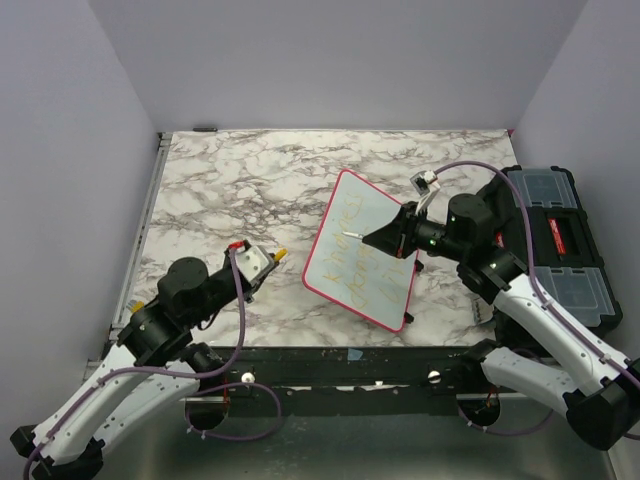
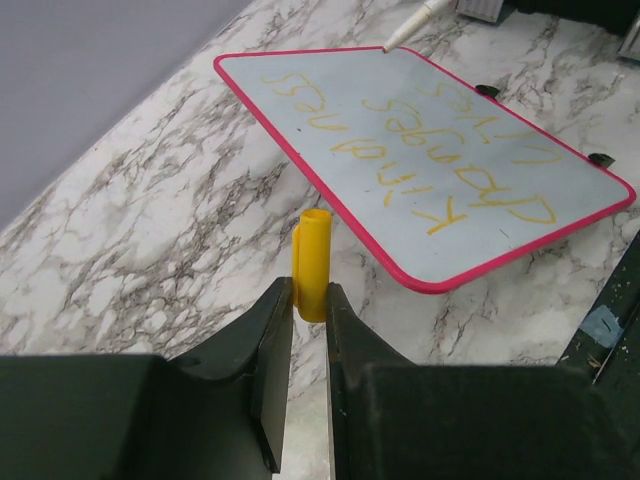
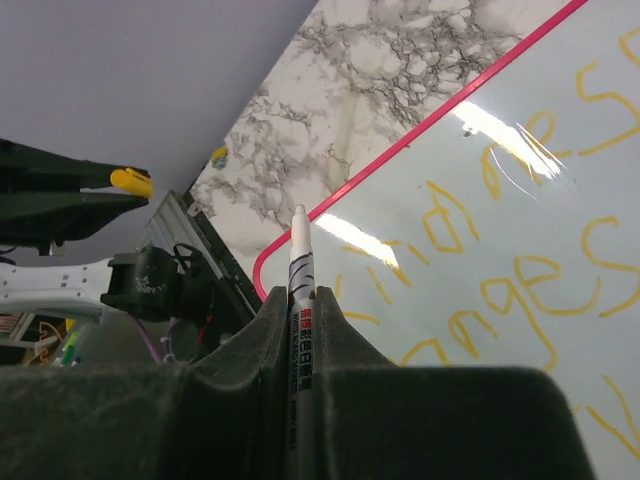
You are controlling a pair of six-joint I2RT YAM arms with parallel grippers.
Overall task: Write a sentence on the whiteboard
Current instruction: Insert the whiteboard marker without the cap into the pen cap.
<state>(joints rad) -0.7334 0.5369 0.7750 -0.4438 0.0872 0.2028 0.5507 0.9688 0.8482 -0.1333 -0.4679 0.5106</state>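
The whiteboard (image 1: pixel 345 205) (image 2: pixel 330 95) (image 3: pixel 560 100), white with a pink-red frame, lies tilted on the marble table right of centre. The sentence (image 1: pixel 355 262) (image 2: pixel 400 160) (image 3: pixel 500 290) is in yellow handwriting across it, in three lines. My right gripper (image 1: pixel 385 238) (image 3: pixel 300 295) is shut on a white marker (image 3: pixel 299 250) (image 2: pixel 410 22). The marker's tip (image 1: pixel 349 235) sits over the board's left part; I cannot tell whether it touches. My left gripper (image 1: pixel 262 262) (image 2: pixel 308 290) is left of the board and shut on the yellow marker cap (image 2: pixel 312 255) (image 1: pixel 281 254).
A black toolbox (image 1: pixel 560 250) with clear lids stands at the table's right edge. A small white and black part of my right gripper shows beyond the board's far corner. Black clips (image 2: pixel 488 90) sit on the board's edge. Grey walls enclose the table.
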